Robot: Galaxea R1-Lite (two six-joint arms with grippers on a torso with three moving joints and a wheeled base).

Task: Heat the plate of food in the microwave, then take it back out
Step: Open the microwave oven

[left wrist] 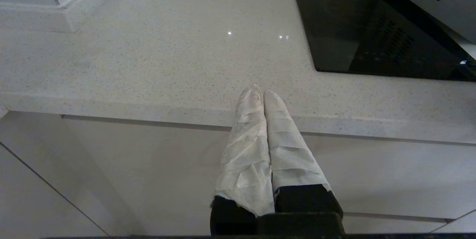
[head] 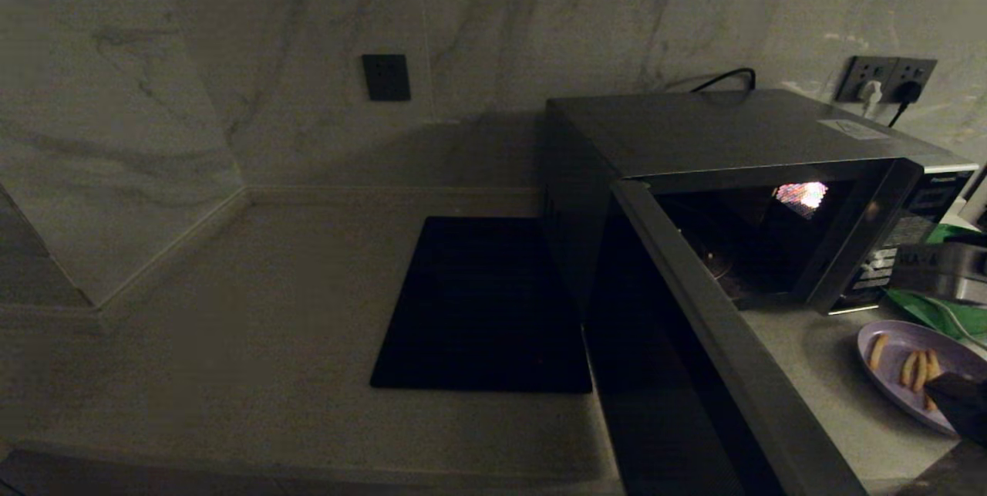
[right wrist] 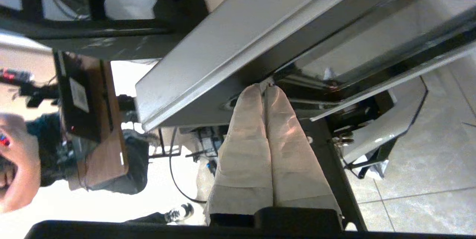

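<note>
Microwave (head: 740,172) stands on the counter (head: 254,311), door (head: 717,342) swung wide, its long axis running toward the right gripper (right wrist: 264,87), whose pressed-together fingertips sit at the door's edge. Plate of food (head: 898,365) lies by the open cavity, partly cut off. Left gripper (left wrist: 262,92), fingers together, hangs before the counter edge.

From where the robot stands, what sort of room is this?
Most likely a kitchen: a stone-look countertop with a marble-patterned wall behind, a microwave with its door open, a flat black square mat, and a plate of fries.

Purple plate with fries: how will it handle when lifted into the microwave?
The plate is probably rigid: shallow with a thin rim, so an edge pinch may slip. The fries lie loose and could slide if it tilts. Likely light.
</note>
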